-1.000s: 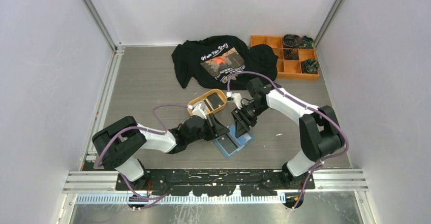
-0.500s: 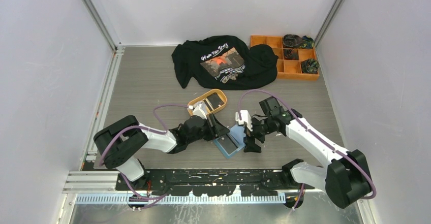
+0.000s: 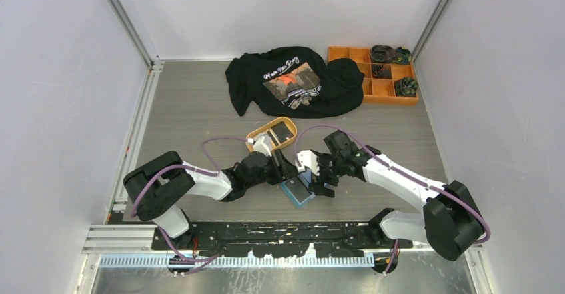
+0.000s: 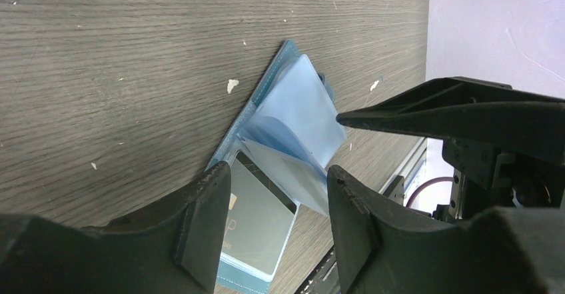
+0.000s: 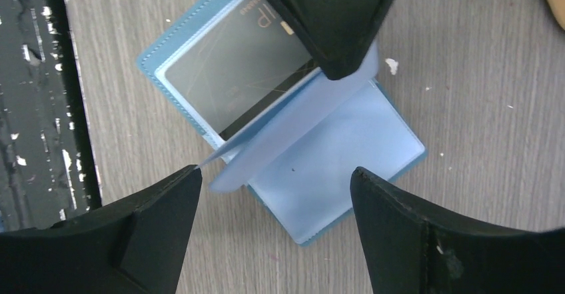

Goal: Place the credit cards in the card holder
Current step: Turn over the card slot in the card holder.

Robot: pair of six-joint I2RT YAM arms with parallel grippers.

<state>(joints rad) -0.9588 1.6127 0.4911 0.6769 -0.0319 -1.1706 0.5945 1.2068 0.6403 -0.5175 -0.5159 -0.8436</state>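
the card holder (image 5: 333, 167) is seen lying open on the table (image 3: 193, 114), near the front edge, between the two arms. one dark card (image 5: 233, 74) is already tucked in a clear pocket. a thin blue leaf (image 5: 293, 134) is stood up from the middle. the left gripper (image 4: 278, 177) is held about half open, with its tips set down at the holder; nothing seems to be pinched, though it cannot be told for sure if the leaf is touched. the right gripper (image 5: 274, 174) is spread wide just above the holder, and nothing is held in it. more credit cards (image 3: 285, 132) are left in the orange tray (image 3: 273, 119) behind. things could go wrong from here. the leaf could be knocked flat if the right fingers are brought down on it, and the pocket would then be shut. the light holder could be pushed along the smooth table if it is bumped. the two grippers are kept very near each other, so they could be knocked together.
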